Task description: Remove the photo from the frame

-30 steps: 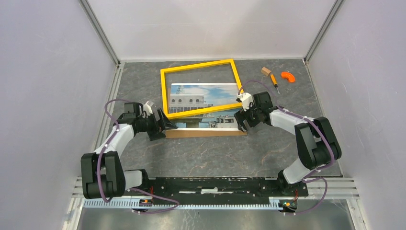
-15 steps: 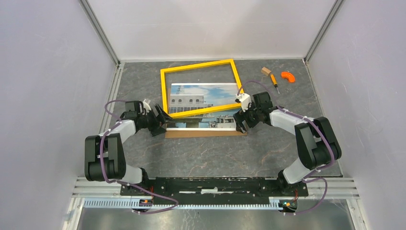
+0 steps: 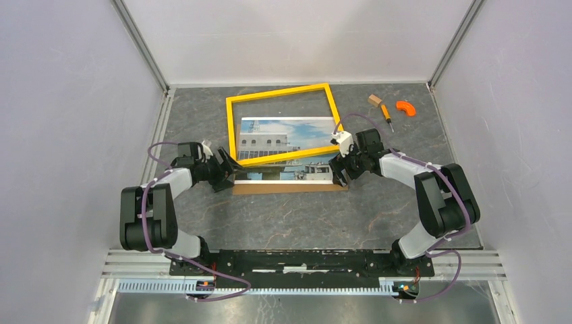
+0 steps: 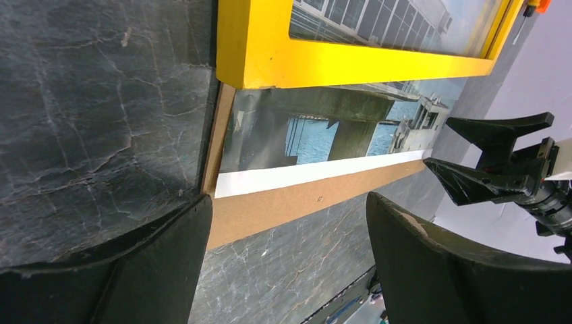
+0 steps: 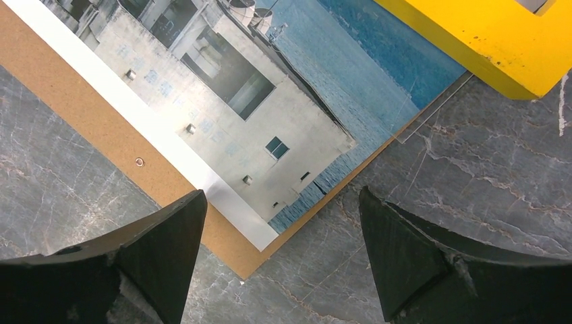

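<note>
The yellow frame (image 3: 283, 94) lies flat and skewed, its near rail resting across the photo (image 3: 287, 135). The photo, a white building against blue sky and water, lies face up on a brown backing board (image 3: 290, 188) whose near strip shows. In the left wrist view the frame's rail (image 4: 351, 64) crosses the photo (image 4: 324, 128) above the board (image 4: 297, 202). In the right wrist view the photo's corner (image 5: 270, 115), the board (image 5: 88, 115) and the frame's corner (image 5: 499, 40) show. My left gripper (image 3: 228, 174) is open at the stack's left near corner. My right gripper (image 3: 337, 170) is open at its right near corner.
A small wooden block (image 3: 374, 99), an orange-handled screwdriver (image 3: 386, 115) and an orange curved piece (image 3: 405, 106) lie at the back right. White walls enclose the dark stone table (image 3: 297, 216). A clear sheet's corner (image 5: 432, 115) pokes out beside the photo in the right wrist view.
My left gripper moved down and slightly away from me, at the stack's left near corner, and has barely moved for the last half second. The right gripper barely moved.
</note>
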You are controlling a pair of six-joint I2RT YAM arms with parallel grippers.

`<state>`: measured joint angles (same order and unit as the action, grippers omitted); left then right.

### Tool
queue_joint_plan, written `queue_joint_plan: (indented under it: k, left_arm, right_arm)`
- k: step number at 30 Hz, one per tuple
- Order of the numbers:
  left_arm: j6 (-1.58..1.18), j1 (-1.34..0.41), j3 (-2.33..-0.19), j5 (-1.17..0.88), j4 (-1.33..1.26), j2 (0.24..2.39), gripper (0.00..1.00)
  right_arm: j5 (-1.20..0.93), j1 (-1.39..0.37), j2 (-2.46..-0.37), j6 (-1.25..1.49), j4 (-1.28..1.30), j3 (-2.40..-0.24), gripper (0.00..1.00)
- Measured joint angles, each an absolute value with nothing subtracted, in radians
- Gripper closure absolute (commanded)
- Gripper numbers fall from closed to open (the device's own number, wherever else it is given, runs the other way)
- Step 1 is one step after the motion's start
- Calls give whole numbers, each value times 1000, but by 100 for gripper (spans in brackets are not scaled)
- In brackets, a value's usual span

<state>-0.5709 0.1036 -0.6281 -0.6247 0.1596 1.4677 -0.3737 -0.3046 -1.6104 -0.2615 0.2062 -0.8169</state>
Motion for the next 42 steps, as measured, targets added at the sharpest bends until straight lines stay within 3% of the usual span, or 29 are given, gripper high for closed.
queue_joint_plan:
  k: [10, 20, 29, 31, 42]
  left_arm:
    - [-649, 102, -608, -601, 103, 1469, 13]
    - [-694, 64, -616, -674, -67, 1546, 22]
    - [-746, 32, -591, -706, -151, 1564, 51]
    - [-752, 23, -595, -701, -140, 1575, 62]
    - [-752, 19, -724, -681, 168, 1604, 97]
  right_arm:
    - [-390, -305, -1615, -268, 202, -818, 16]
    - [-395, -305, -1626, -271, 204, -829, 20]
    - [-395, -305, -1626, -276, 205, -830, 20]
    - [-396, -305, -1626, -281, 208, -831, 18]
    - [-331, -326, -1533, -374, 369, -849, 14]
